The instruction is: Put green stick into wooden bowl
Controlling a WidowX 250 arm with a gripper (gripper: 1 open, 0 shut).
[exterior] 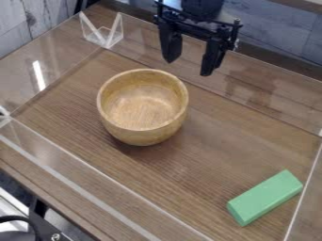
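Note:
The green stick [266, 197] lies flat on the wooden table near the front right corner, angled up to the right. The wooden bowl [143, 106] sits left of centre, upright and with nothing in it. My gripper [189, 56] hangs at the back of the scene, above and behind the bowl's right side, pointing down. Its two dark fingers stand apart and hold nothing. It is far from the green stick.
A clear plastic wall [51, 155] rings the table top on all sides. A small clear stand [101, 32] sits at the back left corner. Bare wood [239, 122] lies between the bowl and the stick.

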